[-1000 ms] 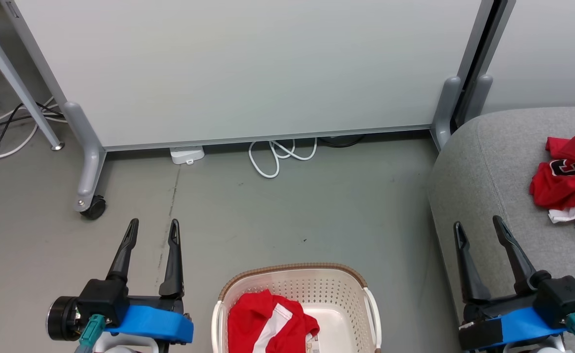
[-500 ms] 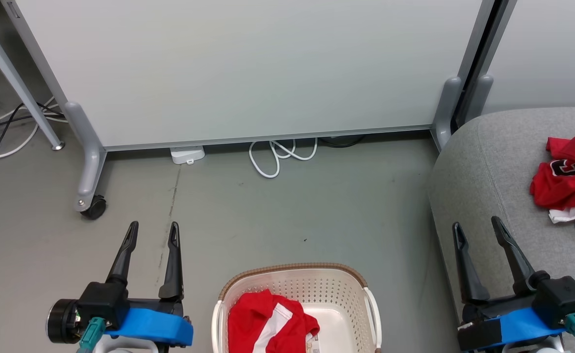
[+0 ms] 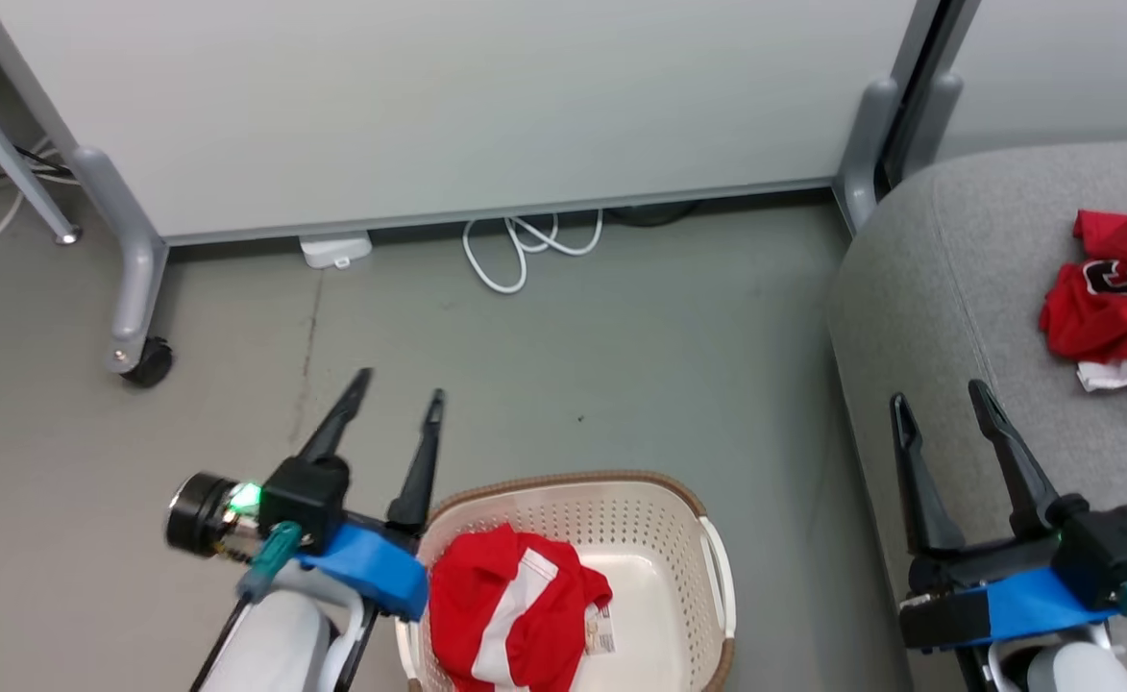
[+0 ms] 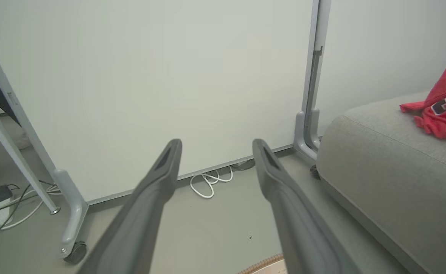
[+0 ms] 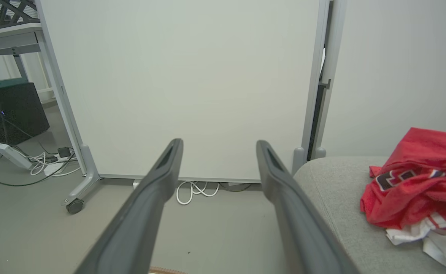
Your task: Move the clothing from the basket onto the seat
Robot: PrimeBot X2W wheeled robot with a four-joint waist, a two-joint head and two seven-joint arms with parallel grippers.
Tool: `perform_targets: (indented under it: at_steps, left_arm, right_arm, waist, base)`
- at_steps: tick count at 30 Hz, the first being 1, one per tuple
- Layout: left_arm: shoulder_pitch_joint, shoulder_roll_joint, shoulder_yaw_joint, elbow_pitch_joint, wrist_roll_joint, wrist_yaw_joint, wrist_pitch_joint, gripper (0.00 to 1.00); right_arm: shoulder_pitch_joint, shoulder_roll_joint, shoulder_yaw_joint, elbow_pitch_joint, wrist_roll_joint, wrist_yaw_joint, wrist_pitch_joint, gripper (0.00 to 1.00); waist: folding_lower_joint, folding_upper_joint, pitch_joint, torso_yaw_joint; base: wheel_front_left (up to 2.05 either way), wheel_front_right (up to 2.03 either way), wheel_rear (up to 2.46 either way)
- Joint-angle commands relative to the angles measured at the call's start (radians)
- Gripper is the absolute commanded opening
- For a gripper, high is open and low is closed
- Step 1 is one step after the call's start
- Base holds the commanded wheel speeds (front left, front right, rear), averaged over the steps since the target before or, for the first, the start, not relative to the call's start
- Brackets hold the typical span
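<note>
I am working in what looks like an office or lab room. A tall pale-grey partition panel (image 3: 428, 106) on metal legs (image 3: 136, 274) with a black castor wheel (image 3: 147, 363) stands on the smooth grey floor (image 3: 621, 365), a looped white cable (image 3: 515, 252) at its foot. Beside it I see a white power strip (image 5: 11, 154), a black box-shaped unit (image 5: 13, 112) and a metal-framed desk (image 5: 6, 38). A large light-grey woven-fabric sofa (image 3: 957, 288) sits nearby.
</note>
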Motion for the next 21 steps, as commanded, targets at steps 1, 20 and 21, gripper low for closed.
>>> perform_targets:
  at_steps: [1,20,21]
  left_arm:
    - [-0.050,0.022,-0.049,0.032,-0.002,-0.006,-0.003,1.00]
    - [-0.476,0.114,-0.664,0.552,-0.140,-0.004,0.031,1.00]
    - [-0.491,0.115,-0.692,0.574,-0.146,-0.004,0.039,1.00]
  right_arm:
    - [-0.025,-0.011,0.003,-0.006,0.001,0.000,-0.004,1.00]
    - [-0.224,-0.046,0.029,-0.064,0.024,0.000,-0.004,1.00]
    - [-0.234,-0.047,0.031,-0.068,0.024,0.000,-0.004,1.00]
  waist:
    - [0.0000,-0.0001,0.037,-0.024]
    - [0.0000,-0.0001,0.386,-0.147]
    - [0.0000,-0.0001,0.404,-0.151]
  base:
    - [0.00,0.00,0.00]
    - [0.00,0.00,0.00]
    - [0.00,0.00,0.00]
